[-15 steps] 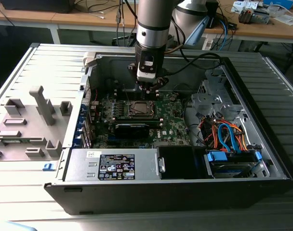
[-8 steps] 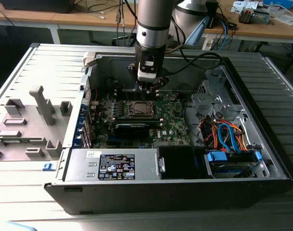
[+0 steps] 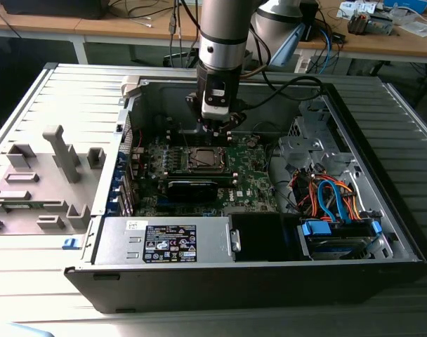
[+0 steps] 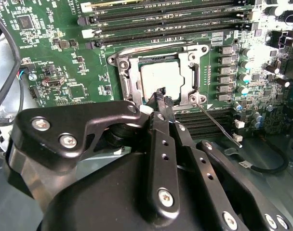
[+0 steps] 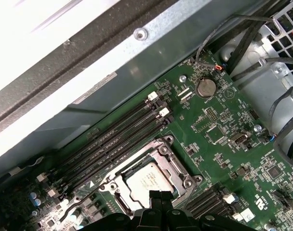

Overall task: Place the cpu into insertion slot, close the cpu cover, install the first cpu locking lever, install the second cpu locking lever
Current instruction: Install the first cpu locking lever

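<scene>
The cpu (image 4: pixel 161 79) shows its silver-grey top, seated in the insertion slot (image 3: pixel 202 160) on the green board. Around it lies the cpu cover (image 4: pixel 129 72), a silvery frame folded flat with the chip showing through its window. A thin metal locking lever (image 4: pixel 219 122) sticks out slantwise from one corner of the socket. My gripper (image 4: pixel 164 97) hovers just over the cover's edge beside the chip, black fingers pressed together with nothing between them. In the first wrist view the gripper (image 5: pixel 160 196) sits at the edge of the cpu (image 5: pixel 147 180) and cover (image 5: pixel 171 159).
Long black memory slots (image 5: pixel 113 139) run beside the socket. A black card (image 3: pixel 191 188) stands on the near side of it. Cable bundles (image 3: pixel 326 193) and a drive cage fill the exterior view's right. The case walls (image 3: pixel 129 91) enclose the board.
</scene>
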### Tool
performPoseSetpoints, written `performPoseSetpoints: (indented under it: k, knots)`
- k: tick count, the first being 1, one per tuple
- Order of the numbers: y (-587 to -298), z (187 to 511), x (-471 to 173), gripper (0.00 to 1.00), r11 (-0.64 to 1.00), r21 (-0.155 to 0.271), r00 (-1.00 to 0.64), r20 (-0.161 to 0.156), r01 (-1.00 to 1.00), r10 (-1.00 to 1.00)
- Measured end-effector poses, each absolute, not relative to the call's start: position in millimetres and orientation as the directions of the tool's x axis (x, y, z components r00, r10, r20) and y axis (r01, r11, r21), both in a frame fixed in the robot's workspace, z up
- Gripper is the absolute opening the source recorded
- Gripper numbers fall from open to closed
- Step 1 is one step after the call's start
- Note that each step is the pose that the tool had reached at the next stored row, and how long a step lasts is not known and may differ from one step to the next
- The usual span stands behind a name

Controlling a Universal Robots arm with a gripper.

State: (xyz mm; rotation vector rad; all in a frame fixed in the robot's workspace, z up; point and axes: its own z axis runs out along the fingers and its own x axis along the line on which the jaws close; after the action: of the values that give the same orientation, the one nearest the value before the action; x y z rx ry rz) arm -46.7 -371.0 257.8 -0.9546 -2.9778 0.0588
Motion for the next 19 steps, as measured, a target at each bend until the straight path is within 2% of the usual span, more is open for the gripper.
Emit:
performPoseSetpoints:
  k: [19]
  knots:
    - [-371.0,257.8,-46.7,0.11,0.838,-0.04,-0.839,0.002,0.544,0.545]
